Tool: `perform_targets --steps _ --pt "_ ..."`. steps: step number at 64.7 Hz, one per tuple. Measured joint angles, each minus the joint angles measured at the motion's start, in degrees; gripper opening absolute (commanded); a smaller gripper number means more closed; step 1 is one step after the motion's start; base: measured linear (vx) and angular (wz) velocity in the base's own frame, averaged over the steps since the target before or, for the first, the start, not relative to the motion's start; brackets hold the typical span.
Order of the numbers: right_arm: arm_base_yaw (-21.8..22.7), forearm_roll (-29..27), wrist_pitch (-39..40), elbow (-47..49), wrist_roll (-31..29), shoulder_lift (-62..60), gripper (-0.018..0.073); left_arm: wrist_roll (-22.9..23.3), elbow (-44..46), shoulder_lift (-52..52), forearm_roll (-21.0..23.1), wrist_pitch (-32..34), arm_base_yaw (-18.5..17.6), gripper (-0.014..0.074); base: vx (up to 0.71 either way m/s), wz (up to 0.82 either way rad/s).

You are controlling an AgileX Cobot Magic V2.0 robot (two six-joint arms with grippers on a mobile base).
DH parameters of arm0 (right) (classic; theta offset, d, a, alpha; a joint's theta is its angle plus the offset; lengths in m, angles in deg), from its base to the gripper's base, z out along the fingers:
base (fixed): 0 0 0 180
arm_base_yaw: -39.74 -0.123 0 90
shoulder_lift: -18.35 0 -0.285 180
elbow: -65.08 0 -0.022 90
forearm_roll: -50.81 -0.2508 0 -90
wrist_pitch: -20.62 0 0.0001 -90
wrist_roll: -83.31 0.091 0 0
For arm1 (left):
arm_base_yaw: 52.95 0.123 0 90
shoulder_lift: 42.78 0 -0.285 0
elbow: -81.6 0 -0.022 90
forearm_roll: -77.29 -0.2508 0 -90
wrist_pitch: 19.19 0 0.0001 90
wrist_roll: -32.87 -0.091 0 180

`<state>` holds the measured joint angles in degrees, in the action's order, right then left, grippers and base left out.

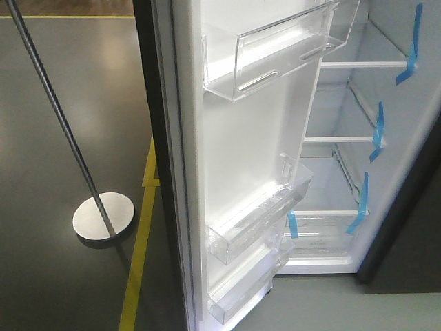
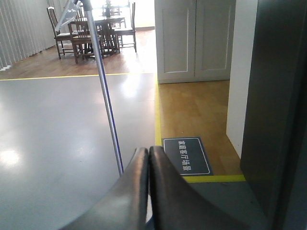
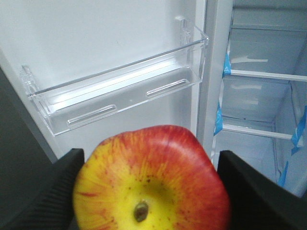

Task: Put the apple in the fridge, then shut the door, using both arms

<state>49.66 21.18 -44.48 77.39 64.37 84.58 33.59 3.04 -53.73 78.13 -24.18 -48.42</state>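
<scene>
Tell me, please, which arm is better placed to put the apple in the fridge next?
Right. The right end effector grips the apple and faces the shelves of the open fridge, beside the door bin. The left end effector is shut, empty, and points across the floor instead.

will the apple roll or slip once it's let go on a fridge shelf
Probably firm: the apple shows no dent where the right gripper clamps it. Its smooth skin may slip a little. Being round, it could roll on a flat shelf unless set dimple down.
</scene>
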Motion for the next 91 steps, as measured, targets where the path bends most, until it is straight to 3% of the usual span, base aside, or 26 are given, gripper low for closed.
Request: perform_targets --steps 91 --pt "0.0 0.0 0.0 0.0 0.0 0.0 0.0186 0.0 0.0 0.0 0.0 0.0 0.0 -0.0006 0.04 -0.01"
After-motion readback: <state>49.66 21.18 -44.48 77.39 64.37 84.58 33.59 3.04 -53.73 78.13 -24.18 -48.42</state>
